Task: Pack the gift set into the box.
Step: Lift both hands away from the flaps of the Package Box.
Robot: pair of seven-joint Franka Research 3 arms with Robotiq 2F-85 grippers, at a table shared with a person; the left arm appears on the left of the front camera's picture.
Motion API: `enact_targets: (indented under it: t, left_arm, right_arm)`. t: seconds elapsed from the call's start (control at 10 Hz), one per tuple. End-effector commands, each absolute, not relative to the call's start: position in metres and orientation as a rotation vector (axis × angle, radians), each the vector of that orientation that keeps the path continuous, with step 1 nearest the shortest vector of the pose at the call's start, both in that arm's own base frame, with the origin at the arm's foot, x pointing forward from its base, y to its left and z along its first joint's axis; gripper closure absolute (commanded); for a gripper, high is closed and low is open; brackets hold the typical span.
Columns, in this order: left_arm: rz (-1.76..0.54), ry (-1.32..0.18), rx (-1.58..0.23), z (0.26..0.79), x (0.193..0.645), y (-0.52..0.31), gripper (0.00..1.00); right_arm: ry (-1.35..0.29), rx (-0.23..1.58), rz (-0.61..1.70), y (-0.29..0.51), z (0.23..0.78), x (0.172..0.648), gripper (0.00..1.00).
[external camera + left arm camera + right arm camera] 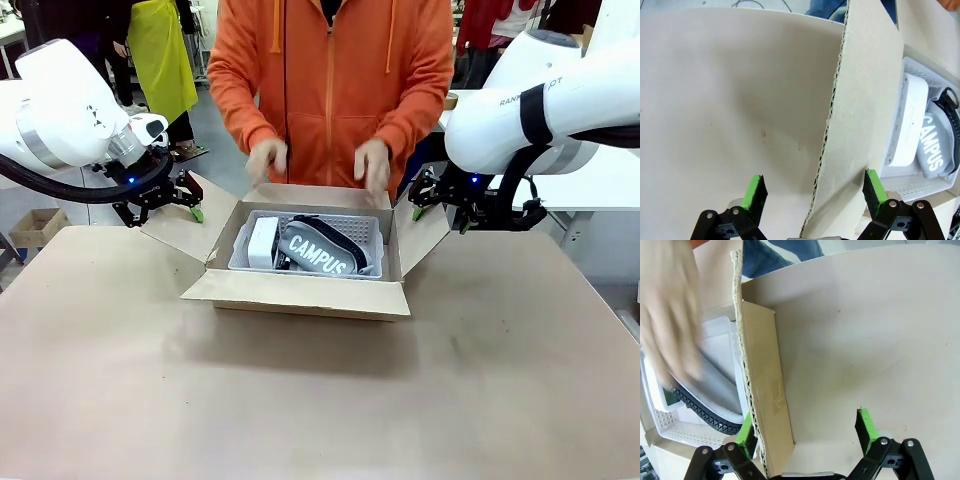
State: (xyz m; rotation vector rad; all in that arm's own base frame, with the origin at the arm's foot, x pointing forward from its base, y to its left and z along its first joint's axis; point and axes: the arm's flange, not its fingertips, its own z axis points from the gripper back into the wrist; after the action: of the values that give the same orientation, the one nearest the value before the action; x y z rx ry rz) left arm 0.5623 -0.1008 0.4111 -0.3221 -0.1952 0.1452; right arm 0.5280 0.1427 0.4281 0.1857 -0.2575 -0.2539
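The box (300,296), gift set (312,246) inside, was judged light, its bendable side flaps (865,100) best pinched mid-edge where the spread left claw (163,210) and right claw (441,216) straddled them.

person's hands (267,158) above box (300,296) far side, side flaps (178,228) flank opening, near table (300,400) free

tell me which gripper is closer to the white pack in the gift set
Left. The left gripper straddles the box flap beside the white pack; the right gripper straddles the opposite flap, beyond the gift set.
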Motion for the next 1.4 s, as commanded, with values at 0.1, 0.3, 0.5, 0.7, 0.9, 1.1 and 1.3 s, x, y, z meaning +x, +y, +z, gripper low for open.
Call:
enact_targets:
  t: [0.1,0.3,0.5,0.7,0.9,1.1,1.3]
  left_arm:
    - [0.161,-0.201,-0.308,0.413,0.562,-0.101,0.00]
    - [0.145,-0.195,-0.322,0.411,0.562,-0.101,0.00]
    - [-0.052,-0.075,-0.833,0.468,0.509,-0.020,0.00]
    - [-0.205,-0.078,-1.281,0.459,0.479,0.062,0.00]
    - [-0.043,-0.172,-1.587,0.420,0.462,0.147,0.00]
    - [0.177,-0.174,-1.794,0.381,0.473,0.180,0.00]
    - [0.026,-0.278,-1.561,0.393,0.423,0.188,0.00]
  right_arm:
    - [-0.249,0.164,-0.272,0.145,0.427,0.530,0.00]
    - [-0.257,0.186,-0.254,0.143,0.428,0.528,0.00]
    - [-0.257,0.646,-0.185,0.059,0.487,0.478,0.00]
    - [-0.192,1.015,-0.273,-0.040,0.479,0.440,0.00]
    - [-0.170,1.316,-0.364,-0.104,0.425,0.417,0.00]
    - [-0.146,1.411,-0.556,-0.124,0.378,0.420,0.00]
    - [-0.280,1.263,-0.368,-0.111,0.441,0.386,0.00]
